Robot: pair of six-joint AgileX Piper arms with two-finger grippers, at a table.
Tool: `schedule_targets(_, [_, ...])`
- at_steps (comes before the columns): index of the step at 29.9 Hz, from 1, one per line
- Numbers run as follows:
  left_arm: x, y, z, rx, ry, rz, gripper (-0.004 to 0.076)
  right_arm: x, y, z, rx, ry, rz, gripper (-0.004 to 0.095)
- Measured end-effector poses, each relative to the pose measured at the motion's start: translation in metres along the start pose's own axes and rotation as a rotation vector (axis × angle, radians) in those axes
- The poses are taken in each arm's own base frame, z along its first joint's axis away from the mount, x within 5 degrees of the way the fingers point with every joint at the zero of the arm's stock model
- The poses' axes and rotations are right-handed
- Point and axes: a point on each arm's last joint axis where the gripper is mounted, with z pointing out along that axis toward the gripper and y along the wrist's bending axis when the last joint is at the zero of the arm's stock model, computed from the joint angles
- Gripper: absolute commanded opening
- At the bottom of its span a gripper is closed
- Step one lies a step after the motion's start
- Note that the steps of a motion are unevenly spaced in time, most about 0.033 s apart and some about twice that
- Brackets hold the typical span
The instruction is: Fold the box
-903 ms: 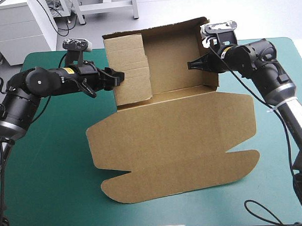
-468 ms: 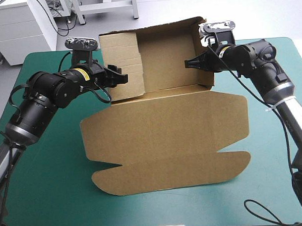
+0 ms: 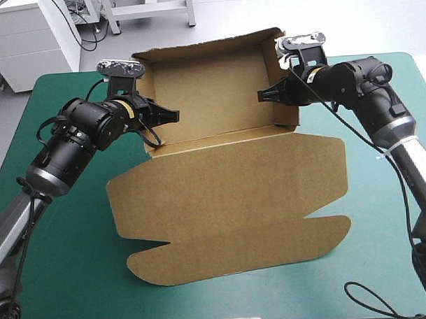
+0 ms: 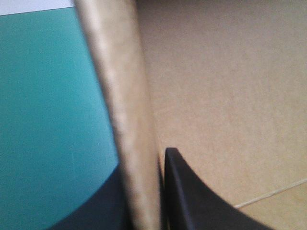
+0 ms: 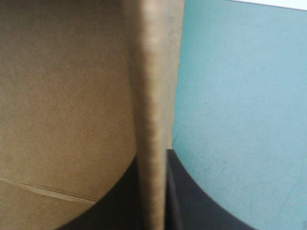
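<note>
Wall-raising step: left gripper (image 3: 171, 115) clamped on left wall of box (image 3: 228, 194), right gripper (image 3: 262, 95) clamped on right wall. Next, probably: tuck walls, keeping them square.

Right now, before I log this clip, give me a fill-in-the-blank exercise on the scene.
The box is held by ____ tools. The left tool is ____ on one raised side wall, the right tool on the other. The lid lies ____ on the teal-green cover. Missing words: two; shut; flat.
</note>
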Motion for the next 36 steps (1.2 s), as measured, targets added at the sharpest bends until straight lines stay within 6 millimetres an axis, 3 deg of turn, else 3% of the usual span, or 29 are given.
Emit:
schedule_targets(4, [0.001, -0.001, 0.006, 0.004, 0.016, 0.002, -0.0008, 0.005, -0.002, 0.003, 0.017, 0.060, 0.004, -0.0016])
schedule_targets(8, [0.007, -0.004, 0.025, 0.004, 0.079, 0.014, -0.0008, 0.013, -0.006, 0.017, 0.043, 0.149, 0.000, -0.0018])
schedule_targets(18, [0.044, -0.012, 0.103, -0.015, 0.354, 0.088, -0.0008, 0.053, -0.021, 0.095, 0.075, 0.468, 0.023, -0.0019])
schedule_targets(24, [0.064, -0.014, 0.137, -0.020, 0.468, 0.138, -0.0008, 0.080, -0.027, 0.137, 0.071, 0.621, 0.053, -0.0019])
schedule_targets(31, [0.070, -0.015, 0.150, -0.017, 0.514, 0.179, 0.0000, 0.082, -0.027, 0.143, 0.067, 0.641, 0.062, -0.0018])
schedule_targets(33, [0.070, -0.015, 0.151, -0.014, 0.518, 0.193, 0.0043, 0.082, -0.027, 0.143, 0.067, 0.643, 0.062, 0.0015])
schedule_targets(36, [0.070, -0.015, 0.151, -0.008, 0.520, 0.216, 0.0226, 0.082, -0.028, 0.142, 0.072, 0.649, 0.060, 0.0185])
